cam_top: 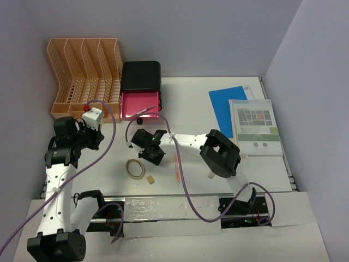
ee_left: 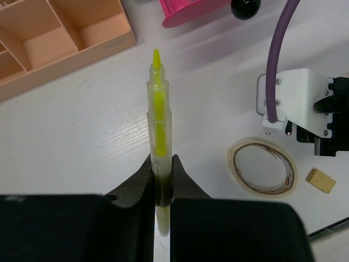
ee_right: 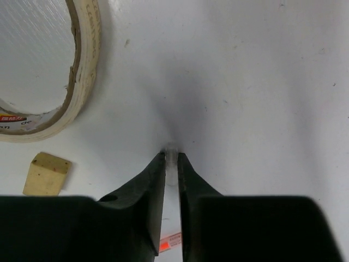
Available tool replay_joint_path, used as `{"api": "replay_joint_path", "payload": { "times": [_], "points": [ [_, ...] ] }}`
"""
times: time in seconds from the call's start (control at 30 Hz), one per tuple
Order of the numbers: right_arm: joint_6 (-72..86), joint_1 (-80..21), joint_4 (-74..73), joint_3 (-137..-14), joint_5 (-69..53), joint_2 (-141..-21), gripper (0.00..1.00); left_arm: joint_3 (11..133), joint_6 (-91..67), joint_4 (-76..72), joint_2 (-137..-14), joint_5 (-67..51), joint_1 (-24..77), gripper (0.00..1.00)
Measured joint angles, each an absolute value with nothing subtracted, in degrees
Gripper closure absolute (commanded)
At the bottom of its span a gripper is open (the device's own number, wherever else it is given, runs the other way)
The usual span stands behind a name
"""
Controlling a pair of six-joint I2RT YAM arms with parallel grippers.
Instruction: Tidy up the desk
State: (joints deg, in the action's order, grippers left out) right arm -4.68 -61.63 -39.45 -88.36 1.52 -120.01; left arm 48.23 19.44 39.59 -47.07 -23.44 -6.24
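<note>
Along the near edge of the large white desk (cam_top: pixel 191 103) we see both arms bolted. The desk spreads beneath them and fills the floor between pale lilac walls (cam_top: pixel 218 38) on three sides. Just past that edge, left of the middle, lie a small tan block (ee_right: pixel 47 173), a cream roll of tape (ee_right: pixel 83 71) and a thin orange pen (cam_top: pixel 176 169), with bare surface around them. The right gripper (ee_right: pixel 170 158) points down near the tape, its forearm stretched leftward from a bent elbow. Its jaws are almost together around something slim and pale, and we cannot tell whether they grip it. Nearer the left edge, the left gripper (ee_left: pixel 161 161) is clamped on a yellow translucent highlighter (ee_left: pixel 158 109), tip forward. At the far left corner stand a peach plastic file rack (cam_top: pixel 84 76) and a black box (cam_top: pixel 140 73) with its pink drawer (cam_top: pixel 140 103) pulled open. A blue sheet (cam_top: pixel 228 106) and a printed booklet (cam_top: pixel 253 125) lie toward the far right corner, with open room between.
</note>
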Motion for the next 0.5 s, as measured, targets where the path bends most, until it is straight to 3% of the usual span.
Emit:
{"api": "replay_joint_path", "payload": {
  "times": [0.13,0.23,0.5],
  "points": [
    [-4.5,-61.6,-39.5,-88.6,1.6,-120.1,0.89,48.2,19.5,39.6,-47.1,-23.5,-6.4,1.0],
    [-4.3,-61.6,-39.3,-88.0,1.8,-119.6,1.0,48.2,19.5,39.6,-47.1,-23.7,-6.5,1.0],
    [-0.4,-61.6,-35.2,-83.2,2.6,-110.9,1.0,48.4,20.5,40.6,-47.1,-25.6,-6.5,1.0]
  ]
}}
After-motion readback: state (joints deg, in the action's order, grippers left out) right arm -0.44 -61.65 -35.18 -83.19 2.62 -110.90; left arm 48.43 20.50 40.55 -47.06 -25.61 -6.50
